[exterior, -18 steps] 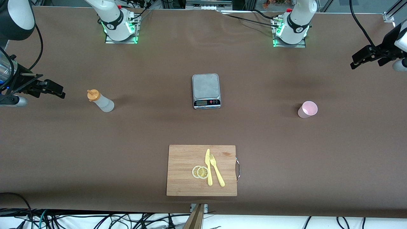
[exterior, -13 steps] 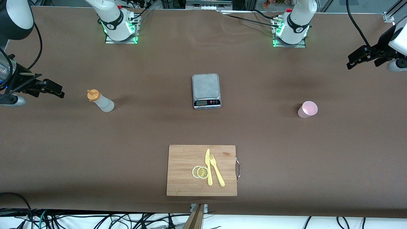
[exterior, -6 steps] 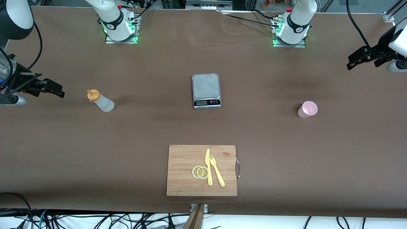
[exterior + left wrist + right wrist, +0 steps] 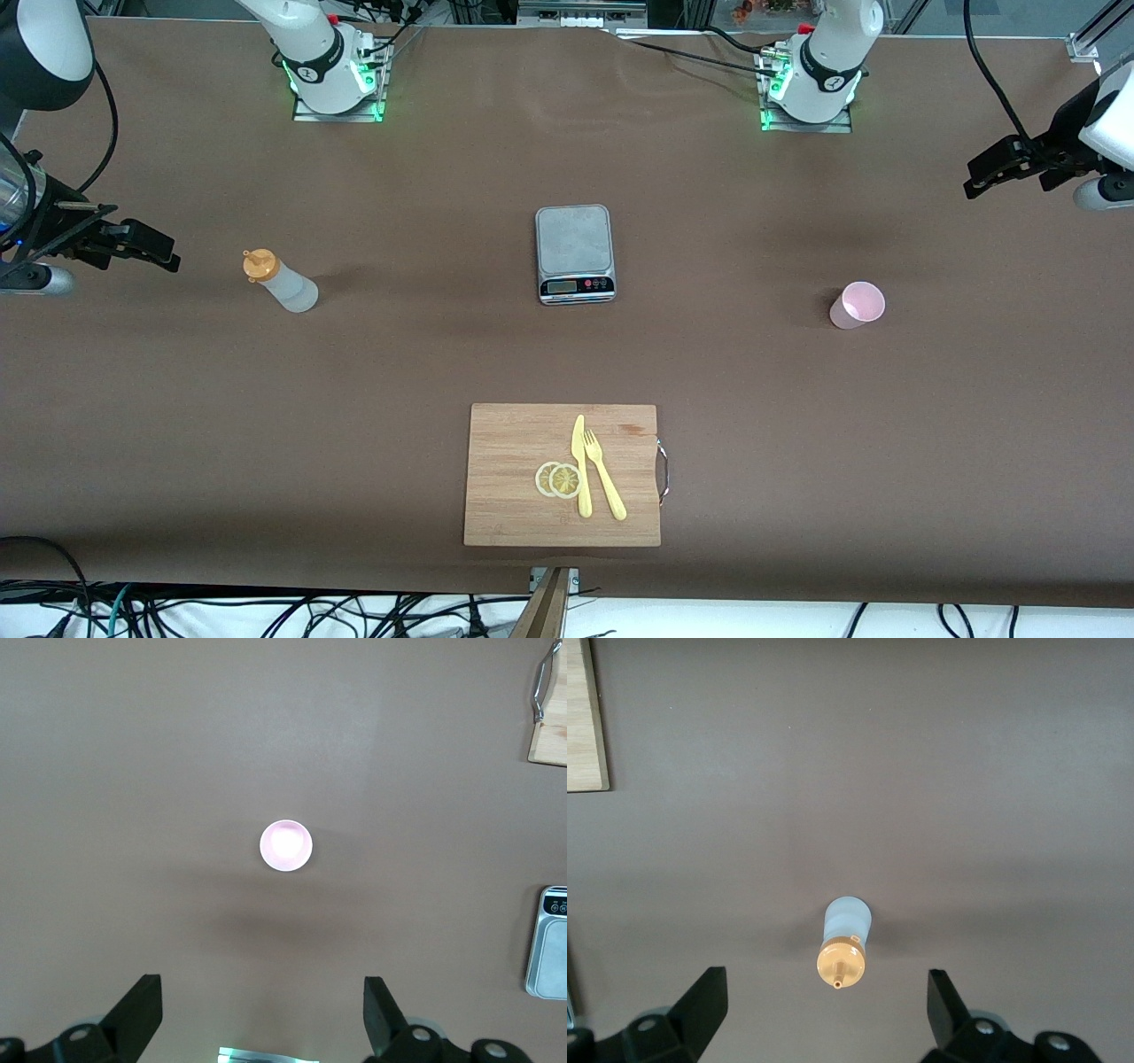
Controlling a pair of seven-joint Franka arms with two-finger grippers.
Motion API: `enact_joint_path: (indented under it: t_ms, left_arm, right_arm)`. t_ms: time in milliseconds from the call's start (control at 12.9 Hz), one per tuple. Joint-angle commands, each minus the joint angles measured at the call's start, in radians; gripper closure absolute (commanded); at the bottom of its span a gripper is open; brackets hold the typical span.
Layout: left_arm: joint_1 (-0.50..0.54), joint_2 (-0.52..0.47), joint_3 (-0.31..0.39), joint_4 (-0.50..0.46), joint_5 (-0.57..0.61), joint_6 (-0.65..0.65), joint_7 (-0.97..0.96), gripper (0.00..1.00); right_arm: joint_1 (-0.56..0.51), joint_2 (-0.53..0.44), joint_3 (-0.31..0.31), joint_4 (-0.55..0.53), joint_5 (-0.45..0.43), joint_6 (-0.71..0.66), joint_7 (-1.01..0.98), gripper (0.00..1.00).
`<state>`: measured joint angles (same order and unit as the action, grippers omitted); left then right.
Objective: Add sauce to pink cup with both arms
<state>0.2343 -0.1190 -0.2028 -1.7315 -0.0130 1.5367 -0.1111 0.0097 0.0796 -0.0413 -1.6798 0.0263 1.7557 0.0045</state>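
A: Containers first. Pink cup (image 4: 857, 305) stands upright on the table (image 4: 425, 372), toward the left arm's end, nothing touching it. Inside looks pale and empty in the left wrist view (image 4: 285, 845).

B: Sauce?

A: Sauce bottle (image 4: 279, 281) stands on the table toward the right arm's end, orange cap on, well apart from the cup. Whitish body; can't tell how full it is. Scale (image 4: 574, 253) sits between the two, platform bare.

B: Tools?

A: Left tool (image 4: 979, 175) is up in the air over the table edge at the left arm's end, jaws wide, holding nothing. Right tool (image 4: 168, 257) is over the table just beside the bottle, toward the right arm's end, jaws wide too, empty.

B: Anything else?

A: Cutting board (image 4: 562, 474) nearer the camera than the scale, with two lemon slices (image 4: 558, 479), a yellow knife (image 4: 581, 465) and a yellow fork (image 4: 604, 475) on it.

B: Changes from earlier?

A: Left tool has drifted slightly. Right tool barely shifted. Cup, bottle, scale and board haven't moved.
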Motion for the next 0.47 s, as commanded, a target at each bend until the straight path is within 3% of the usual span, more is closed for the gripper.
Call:
enact_joint_path:
  t_ms: [0,388]
  left_arm:
    - [0.007,0.009,-0.003,0.023,-0.007,-0.012,-0.009,0.00]
    - [0.008,0.009,-0.001,0.021,-0.007,-0.012,-0.009,0.00]
  right_arm:
    - [-0.007,-0.012,0.005,0.002,-0.006,-0.016,-0.008,0.00]
    - [-0.007,-0.014,0.005,0.002,-0.006,-0.016,-0.006,0.00]
